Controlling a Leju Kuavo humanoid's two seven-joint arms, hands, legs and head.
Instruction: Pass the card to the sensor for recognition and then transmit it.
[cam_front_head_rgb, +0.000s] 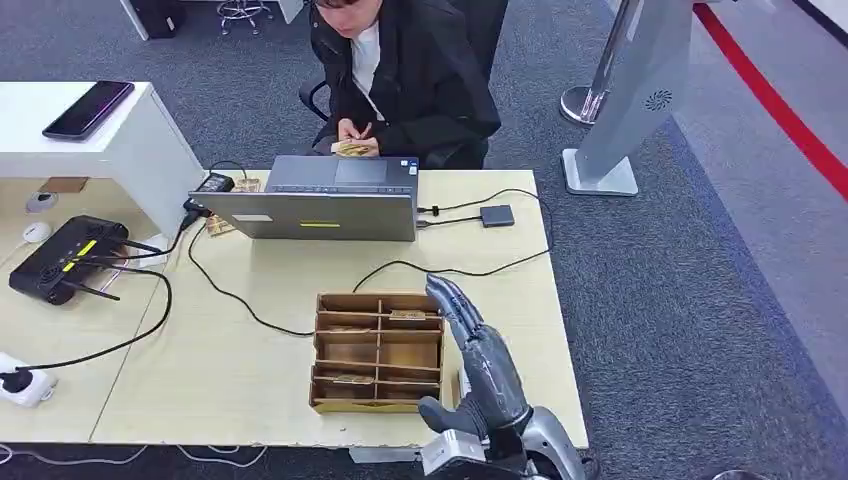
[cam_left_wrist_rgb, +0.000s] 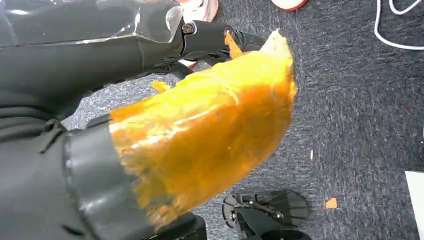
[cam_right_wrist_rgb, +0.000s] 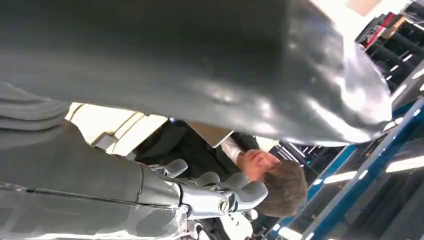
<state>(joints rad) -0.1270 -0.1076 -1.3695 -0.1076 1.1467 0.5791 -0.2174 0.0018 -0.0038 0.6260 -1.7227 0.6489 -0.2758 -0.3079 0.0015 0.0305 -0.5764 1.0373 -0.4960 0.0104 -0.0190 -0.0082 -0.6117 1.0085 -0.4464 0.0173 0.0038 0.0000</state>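
Your right hand (cam_front_head_rgb: 478, 360) rises from the bottom edge of the head view, right of centre, its silver forearm just entering the frame, the fingers (cam_front_head_rgb: 452, 297) stretched out straight and close together toward the upper middle, nothing in them, the thumb (cam_front_head_rgb: 436, 411) sticking out to the lower left. Your left hand (cam_left_wrist_rgb: 210, 42) hangs low, fingers dark and blurred in the upper middle of its wrist view; you cannot tell their pose.
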